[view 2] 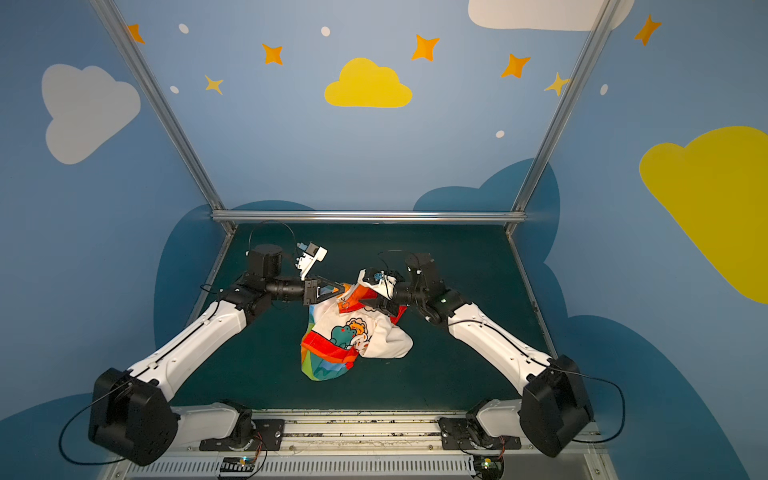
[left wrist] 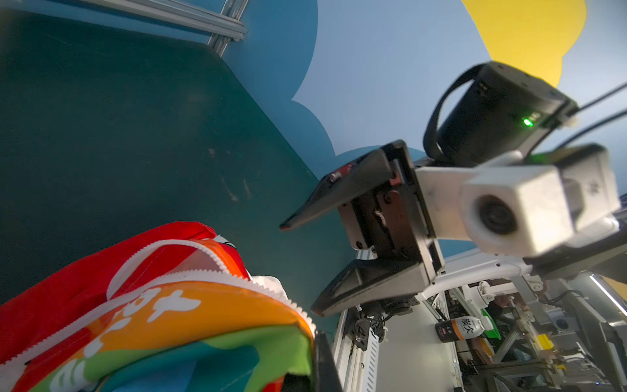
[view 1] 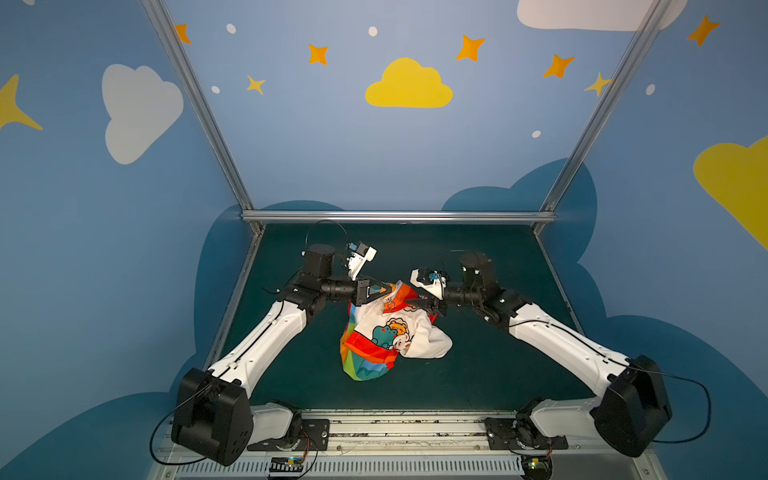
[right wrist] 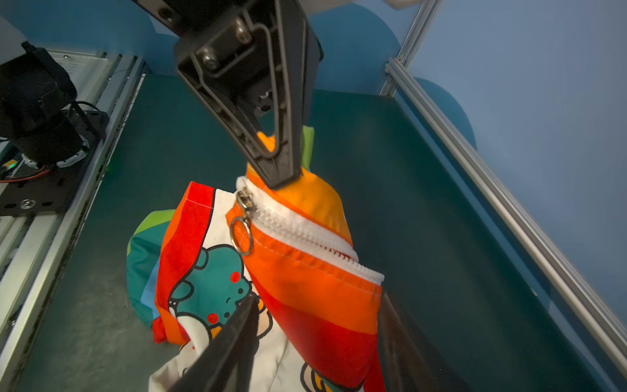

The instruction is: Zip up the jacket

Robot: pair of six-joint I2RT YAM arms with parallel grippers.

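The jacket [view 1: 390, 332] lies crumpled mid-table in both top views [view 2: 353, 336], white cartoon lining up, rainbow outside below. My left gripper [view 1: 388, 291] is shut on the jacket's orange edge at the end of the white zipper [right wrist: 298, 234]; in the right wrist view the left gripper [right wrist: 281, 180] pinches the cloth and lifts it. The ring pull [right wrist: 241, 234] hangs just below that grip. My right gripper [right wrist: 319, 305] is open, its fingers [right wrist: 251, 302] standing on either side of the orange-red fold. In the left wrist view the right gripper [left wrist: 302, 268] shows both jaws wide apart beside the jacket [left wrist: 169, 322].
A dark green mat [view 1: 478, 365] covers the table. Aluminium frame rails run along the back [view 1: 399, 216] and down both sides. The arm bases sit on a metal rail at the front [view 1: 407, 428]. Blue painted walls close in the cell.
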